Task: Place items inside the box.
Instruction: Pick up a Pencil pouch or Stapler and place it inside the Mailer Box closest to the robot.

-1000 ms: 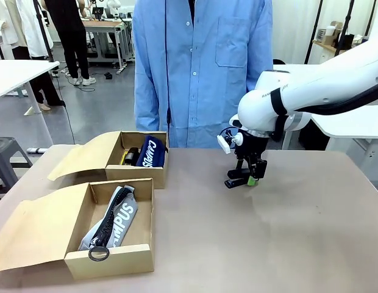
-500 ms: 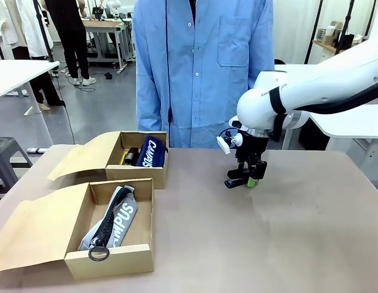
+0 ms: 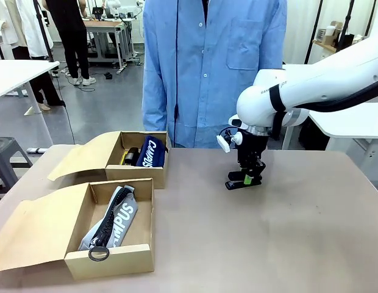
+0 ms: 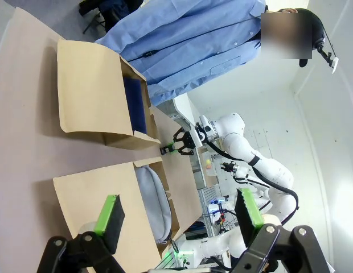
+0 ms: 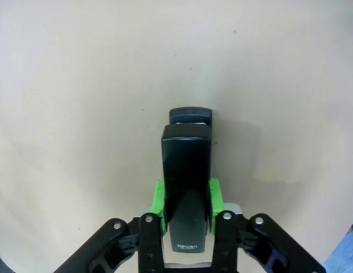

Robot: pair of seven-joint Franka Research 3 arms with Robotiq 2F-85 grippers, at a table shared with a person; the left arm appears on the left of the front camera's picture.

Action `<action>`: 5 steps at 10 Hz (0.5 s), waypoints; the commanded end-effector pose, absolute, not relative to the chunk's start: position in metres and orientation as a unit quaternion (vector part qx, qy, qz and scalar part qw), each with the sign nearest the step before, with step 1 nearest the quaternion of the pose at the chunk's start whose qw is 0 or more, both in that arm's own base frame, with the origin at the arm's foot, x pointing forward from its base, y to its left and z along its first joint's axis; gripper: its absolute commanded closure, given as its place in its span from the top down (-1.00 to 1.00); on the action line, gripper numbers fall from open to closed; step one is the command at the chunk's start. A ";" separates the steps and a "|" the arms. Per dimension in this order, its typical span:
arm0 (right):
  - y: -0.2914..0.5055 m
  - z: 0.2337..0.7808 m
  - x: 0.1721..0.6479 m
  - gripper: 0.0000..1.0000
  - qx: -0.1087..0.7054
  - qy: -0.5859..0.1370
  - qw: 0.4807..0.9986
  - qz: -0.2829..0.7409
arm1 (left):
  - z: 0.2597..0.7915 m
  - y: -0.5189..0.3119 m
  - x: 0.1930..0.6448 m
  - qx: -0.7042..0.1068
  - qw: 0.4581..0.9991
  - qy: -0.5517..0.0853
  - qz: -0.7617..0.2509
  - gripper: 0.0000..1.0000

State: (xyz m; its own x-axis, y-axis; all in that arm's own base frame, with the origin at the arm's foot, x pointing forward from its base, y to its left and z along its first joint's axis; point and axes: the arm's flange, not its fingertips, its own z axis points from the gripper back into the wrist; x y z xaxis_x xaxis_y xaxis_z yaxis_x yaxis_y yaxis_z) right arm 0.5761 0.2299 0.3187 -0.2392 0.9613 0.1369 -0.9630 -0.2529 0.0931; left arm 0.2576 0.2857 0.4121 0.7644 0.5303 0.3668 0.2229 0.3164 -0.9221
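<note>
Stapler sits clamped between green pads of right pincer

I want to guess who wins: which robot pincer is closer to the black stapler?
Right. The right pincer is clamped on the black stapler; the left pincer is open, far off beyond the cardboard boxes.

The stapler looks matt black plastic, the boxes plain cardboard, the table smooth.

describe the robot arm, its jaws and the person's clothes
The right arm is white and rounded, with a black band and black cable. Its jaws are black with green pads. The person wears a light blue coat with a chest pocket.
</note>
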 end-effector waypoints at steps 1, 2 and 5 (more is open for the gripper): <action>0.235 0.321 0.581 -1.00 0.078 0.012 0.619 0.781 | 0.414 0.284 0.258 -0.578 0.736 -0.339 0.096 1.00; 0.235 0.321 0.581 -1.00 0.079 0.014 0.620 0.781 | 0.414 0.284 0.258 -0.578 0.736 -0.339 0.096 1.00; 0.221 0.354 0.561 -1.00 0.119 -0.014 0.710 0.694 | 0.414 0.284 0.258 -0.578 0.736 -0.339 0.096 1.00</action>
